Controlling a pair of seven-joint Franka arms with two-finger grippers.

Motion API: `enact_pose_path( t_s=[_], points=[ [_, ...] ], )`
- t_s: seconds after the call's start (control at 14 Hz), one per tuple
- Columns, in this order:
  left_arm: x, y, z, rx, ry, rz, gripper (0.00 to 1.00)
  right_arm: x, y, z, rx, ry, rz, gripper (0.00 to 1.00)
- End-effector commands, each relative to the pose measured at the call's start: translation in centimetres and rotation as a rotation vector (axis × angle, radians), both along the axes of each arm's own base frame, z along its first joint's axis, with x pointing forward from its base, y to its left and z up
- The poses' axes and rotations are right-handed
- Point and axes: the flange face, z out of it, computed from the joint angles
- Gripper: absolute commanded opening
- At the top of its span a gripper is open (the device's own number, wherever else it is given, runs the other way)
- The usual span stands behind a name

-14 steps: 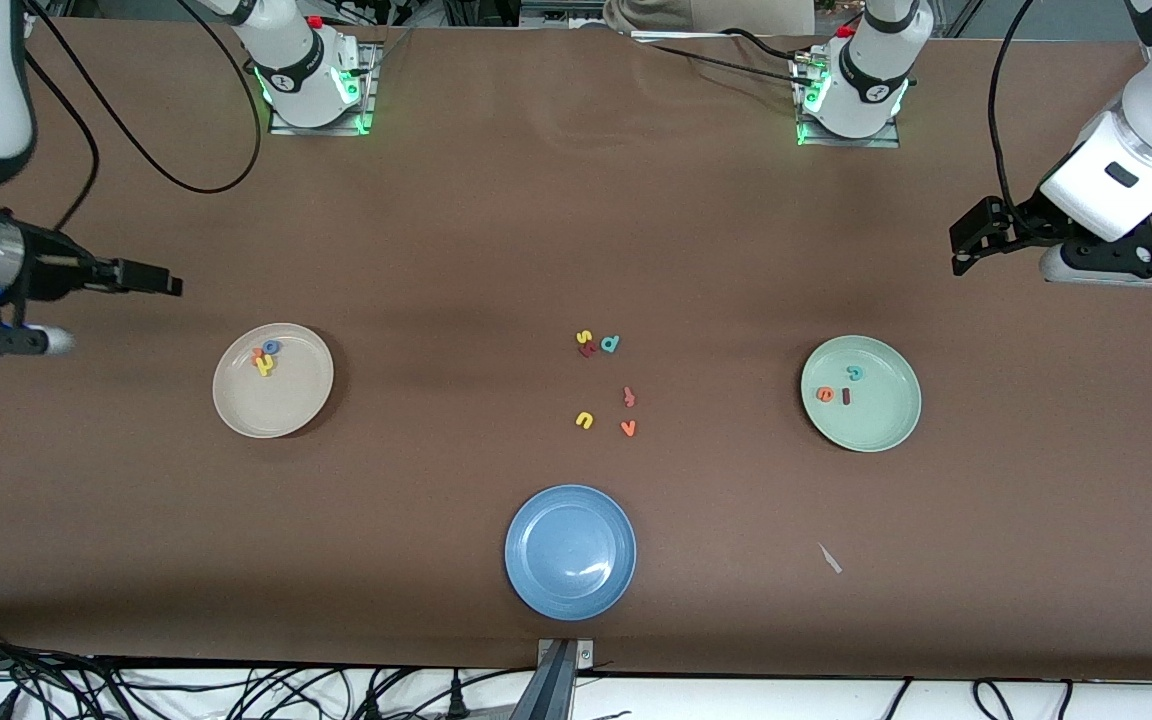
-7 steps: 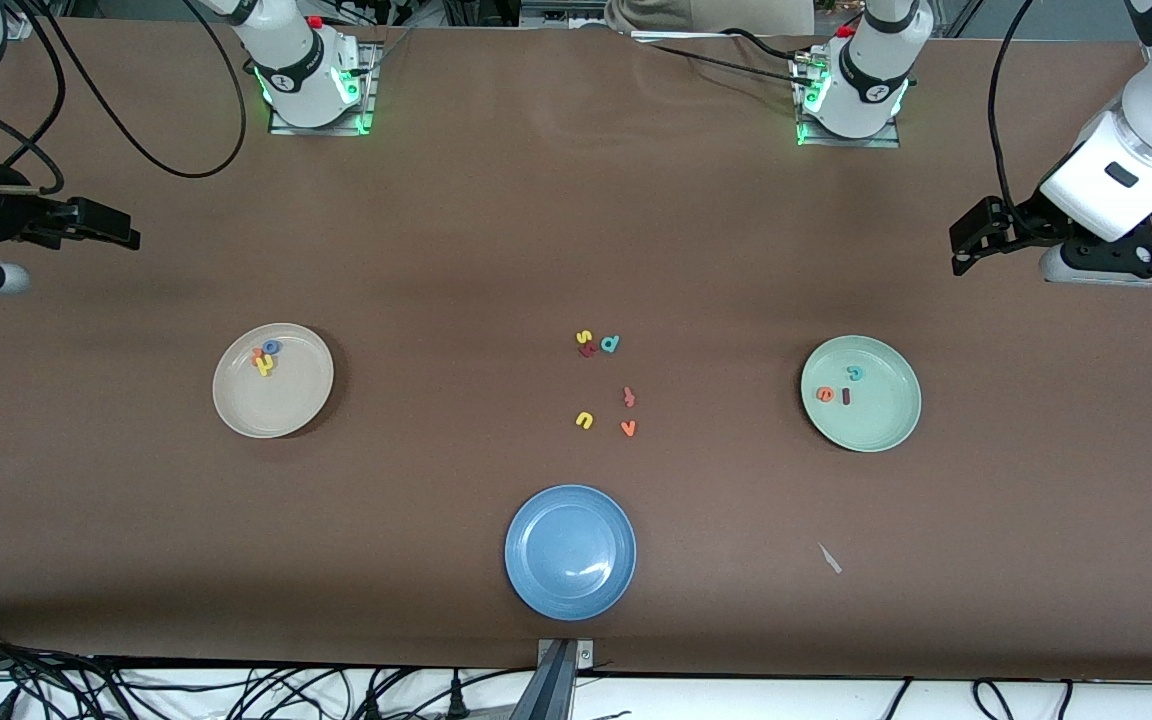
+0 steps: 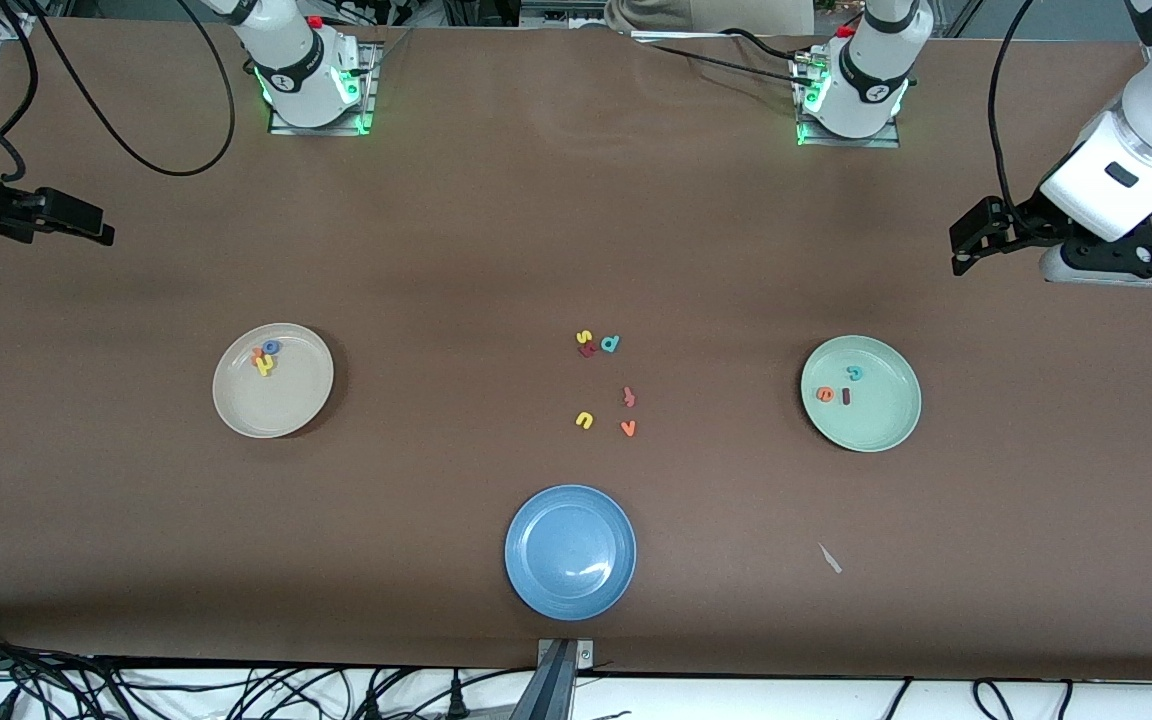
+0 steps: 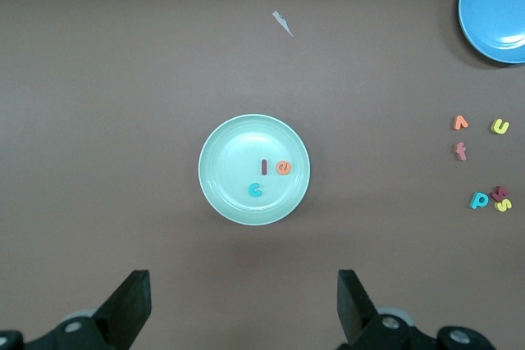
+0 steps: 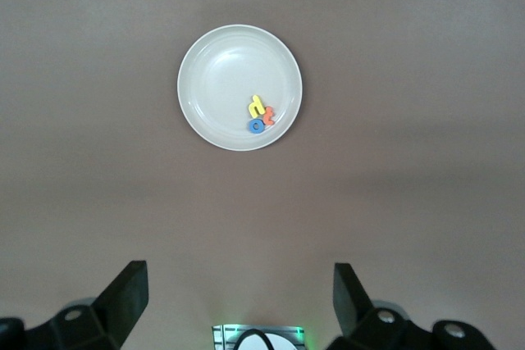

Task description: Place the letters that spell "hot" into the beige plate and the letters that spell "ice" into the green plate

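Note:
The beige plate (image 3: 288,402) (image 5: 220,79) holds the yellow h (image 3: 264,366) (image 5: 257,105), the blue o (image 3: 272,347) (image 5: 257,126) and the orange t (image 3: 257,353) (image 5: 268,117), bunched near its rim. In the green plate (image 3: 878,422) (image 4: 231,171) lie the teal c (image 3: 855,373) (image 4: 256,190), the orange e (image 3: 825,394) (image 4: 283,168) and the dark red i (image 3: 846,396) (image 4: 263,167). My left gripper (image 3: 968,240) (image 4: 244,284) hangs open and empty over bare table at the left arm's end. My right gripper (image 3: 86,225) (image 5: 238,272) is open and empty over the right arm's end.
A blue plate (image 3: 570,585) sits empty near the front edge. Loose letters lie mid-table: yellow s (image 3: 584,337), teal d (image 3: 610,343), a dark red letter (image 3: 588,350), an f (image 3: 628,397), yellow u (image 3: 584,420), orange v (image 3: 627,428). A white scrap (image 3: 829,558) lies near the green plate.
My right arm has drawn back toward its end of the table and toward its base, away from the beige plate. The left arm and all letters have stayed put.

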Motion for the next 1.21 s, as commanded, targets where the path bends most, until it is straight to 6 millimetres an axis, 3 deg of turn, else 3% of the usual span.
enact_pose_path(
  t_s=[0.0, 0.36, 1.14],
  points=[
    [-0.1, -0.2, 0.5, -0.028, 0.003, -0.002, 1.00, 0.0, 0.4, 0.6, -0.009, -0.009, 0.000, 1.00],
    [-0.1, -0.2, 0.5, -0.028, 0.003, -0.002, 1.00, 0.9, 1.2, 1.1, -0.066, -0.080, 0.029, 1.00],
    [-0.2, -0.4, 0.5, -0.028, 0.003, -0.004, 1.00, 1.0, 1.3, 0.6, -0.066, -0.065, 0.033, 1.00]
  ],
)
